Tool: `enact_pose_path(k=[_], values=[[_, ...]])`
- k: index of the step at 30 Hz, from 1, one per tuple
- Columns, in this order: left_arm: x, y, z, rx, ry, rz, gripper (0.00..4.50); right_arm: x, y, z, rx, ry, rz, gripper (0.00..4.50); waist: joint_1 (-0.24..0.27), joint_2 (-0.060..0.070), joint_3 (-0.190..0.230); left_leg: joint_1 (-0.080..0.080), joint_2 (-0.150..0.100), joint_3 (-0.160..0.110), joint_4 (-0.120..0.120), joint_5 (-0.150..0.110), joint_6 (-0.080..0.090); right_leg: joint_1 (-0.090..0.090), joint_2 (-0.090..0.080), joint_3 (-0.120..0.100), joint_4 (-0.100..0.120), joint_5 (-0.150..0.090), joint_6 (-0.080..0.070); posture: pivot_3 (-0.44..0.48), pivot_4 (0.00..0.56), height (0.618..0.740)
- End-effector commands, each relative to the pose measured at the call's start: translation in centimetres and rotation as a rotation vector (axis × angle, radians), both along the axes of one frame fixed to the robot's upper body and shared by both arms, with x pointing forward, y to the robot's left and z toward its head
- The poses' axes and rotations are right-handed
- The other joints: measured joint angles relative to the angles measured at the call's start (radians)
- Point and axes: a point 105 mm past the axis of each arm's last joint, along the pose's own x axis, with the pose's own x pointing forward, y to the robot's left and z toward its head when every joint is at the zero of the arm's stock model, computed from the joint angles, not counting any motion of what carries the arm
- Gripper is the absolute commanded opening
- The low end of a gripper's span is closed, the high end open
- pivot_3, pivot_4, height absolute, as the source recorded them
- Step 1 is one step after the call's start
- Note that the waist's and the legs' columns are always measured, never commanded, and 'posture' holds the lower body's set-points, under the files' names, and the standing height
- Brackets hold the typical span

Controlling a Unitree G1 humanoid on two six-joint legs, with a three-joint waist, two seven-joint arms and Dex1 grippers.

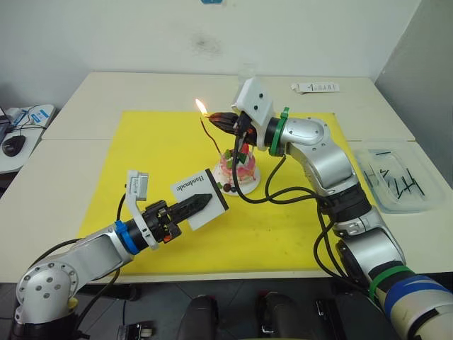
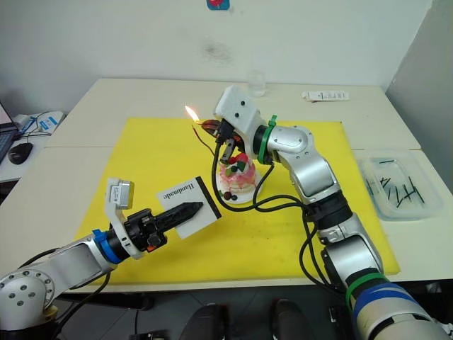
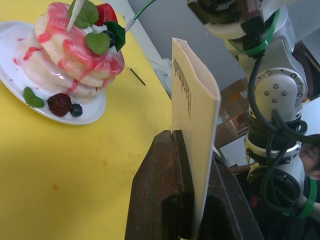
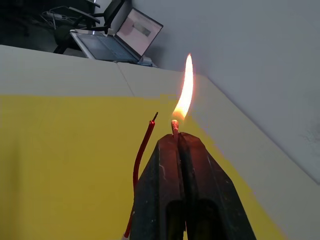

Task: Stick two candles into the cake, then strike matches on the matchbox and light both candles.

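- Yellow mat (image 1: 163, 142) is seen in the left eye view, spread over a pale table (image 1: 85, 92). The cake (image 1: 238, 168) stands on its small white plate near the middle of the mat. The right gripper (image 1: 225, 120) is held above and behind the cake, with its fingers closed on a burning match (image 1: 213, 115); the flame (image 1: 201, 107) rises at the match tip. The dark red candle (image 1: 209, 136) stands up from the cake and leans toward the flame, its top just beside it. The left gripper (image 1: 202, 202) is clamped on the matchbox (image 1: 199, 198), which is held off the mat, in front of the cake on the robot's left. A clear tray (image 1: 396, 180) with spare matches (image 1: 398, 183) lies on the table at the robot's right, well apart from the cake.
- White wall is seen behind the table in the right eye view. A small glass (image 2: 256, 82) and a flat white tube (image 2: 325, 95) stand at the far edge of the table.
- Pink frosting, a strawberry and green leaves are shown on the cake in the left wrist view. The two black fingers (image 3: 155, 200) are pressed on both faces of the matchbox, which is held on edge. The pale lower end of the dark red candle (image 3: 134, 19) is seen at the cake top.
- Orange flame is seen in the right wrist view, above the closed fingertips (image 4: 172, 150). Only a short burning stub of the match shows. The dark red candle's wick is near the flame, not yet lit.
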Motion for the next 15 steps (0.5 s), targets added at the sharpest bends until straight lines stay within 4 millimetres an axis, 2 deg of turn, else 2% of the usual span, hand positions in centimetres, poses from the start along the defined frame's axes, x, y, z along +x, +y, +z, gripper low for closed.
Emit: enact_pose_path(k=[1,15], values=[[-0.49,-0.52,1.0,-0.013,-0.041,-0.031,0.0,-0.37,0.21,1.8,0.024,-0.066,0.01,0.02,0.0,0.0,0.0,0.0,0.0,0.0,0.0,0.0,0.0,0.0,0.0,0.0,0.0,0.0,0.0,0.0,0.15,0.74],[-0.35,-0.61,1.02,-0.009,-0.04,-0.042,0.0,-1.22,0.44,1.84,0.017,-0.064,0.047,0.02,0.0,0.0,0.0,0.0,0.0,0.0,0.0,0.0,0.0,0.0,0.0,0.0,0.0,0.0,0.0,0.0,0.15,0.74]])
